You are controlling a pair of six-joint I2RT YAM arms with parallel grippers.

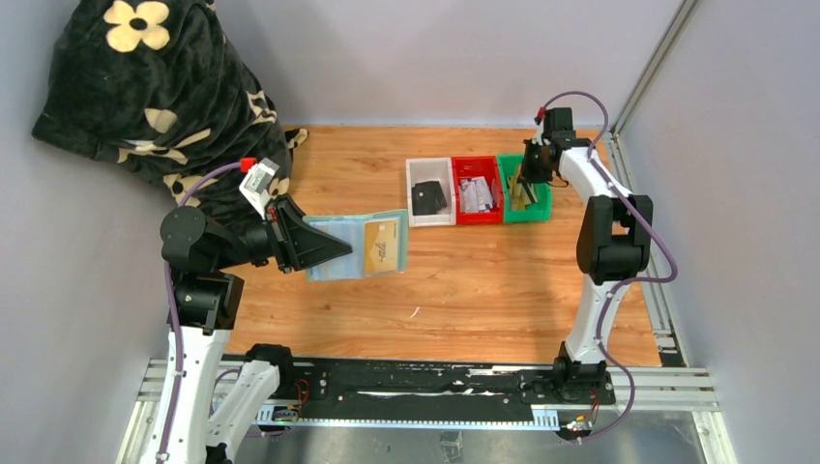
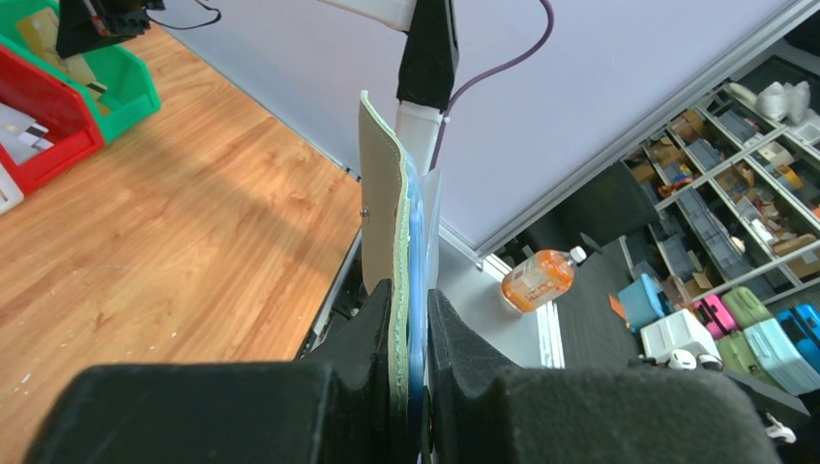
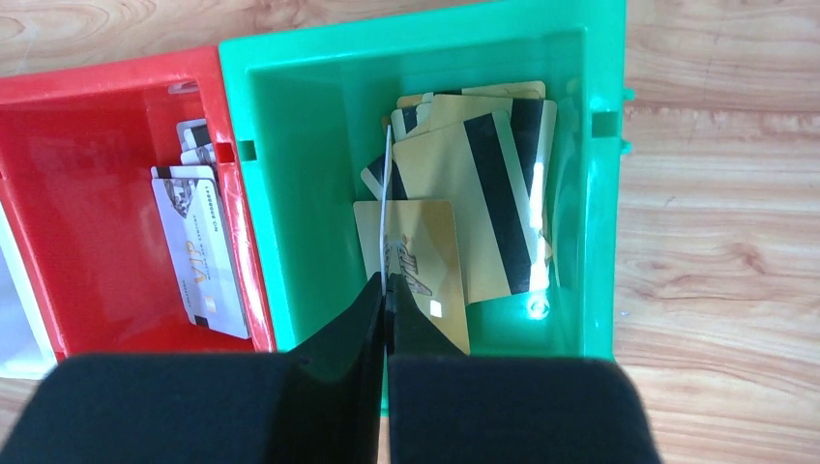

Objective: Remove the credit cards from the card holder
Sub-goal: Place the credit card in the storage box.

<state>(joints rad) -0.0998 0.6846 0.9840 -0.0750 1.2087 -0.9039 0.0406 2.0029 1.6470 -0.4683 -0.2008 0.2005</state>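
The green bin [image 3: 300, 174] holds a pile of gold credit cards [image 3: 474, 193]. The red bin [image 3: 87, 193] beside it holds white cards [image 3: 208, 251]. Over the green bin, the right hand [image 3: 385, 282] pinches one thin card [image 3: 385, 193] tight. Well left of it, the left hand [image 2: 409, 290] squeezes the open card holder [image 2: 382, 193].

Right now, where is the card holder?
In the top view the card holder is spread open over the left half of the table, one edge clamped in the left pincer, left of the white bin.
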